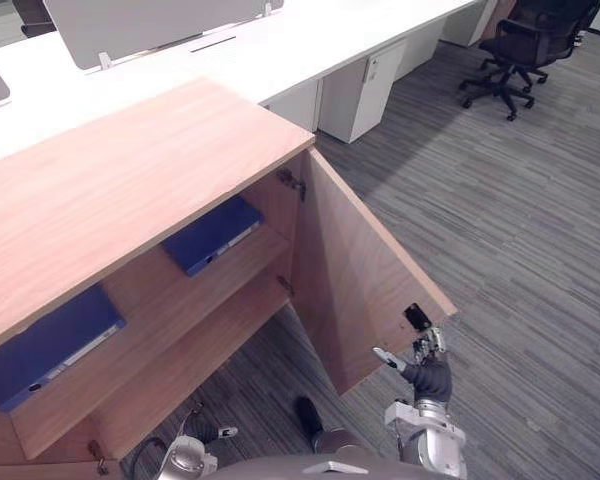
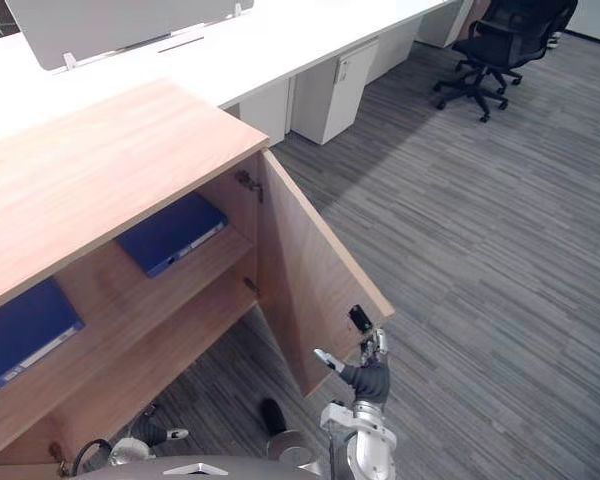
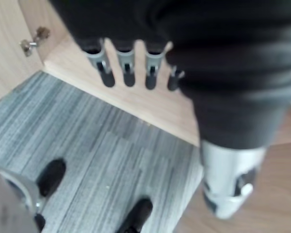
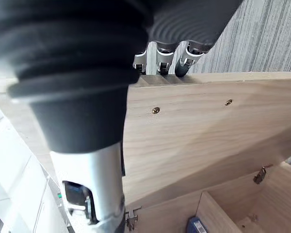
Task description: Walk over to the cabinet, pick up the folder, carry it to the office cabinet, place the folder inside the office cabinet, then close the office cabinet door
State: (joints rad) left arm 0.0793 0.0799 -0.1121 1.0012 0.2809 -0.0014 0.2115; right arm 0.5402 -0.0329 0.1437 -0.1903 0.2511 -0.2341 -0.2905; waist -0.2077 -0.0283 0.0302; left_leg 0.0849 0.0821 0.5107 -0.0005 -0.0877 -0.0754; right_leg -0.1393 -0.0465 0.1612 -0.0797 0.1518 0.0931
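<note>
The wooden office cabinet (image 1: 110, 190) stands with its right door (image 1: 350, 270) swung out towards me. A blue folder (image 1: 212, 235) lies flat on the upper shelf near the hinge side, and a second blue folder (image 1: 50, 345) lies further left on that shelf. My right hand (image 1: 428, 372) is at the door's outer upper corner, its straight fingers (image 4: 160, 58) reaching over the door's edge (image 4: 208, 131) and the thumb on the near side. My left hand (image 1: 202, 432) hangs low before the cabinet's bottom board (image 3: 136, 102), with fingers (image 3: 126, 73) straight and nothing in it.
Long white desks run behind the cabinet, with a white pedestal unit (image 1: 365, 90) under them. A black office chair (image 1: 525, 50) stands at the far right. Grey striped carpet (image 1: 520, 260) stretches to the right of the door.
</note>
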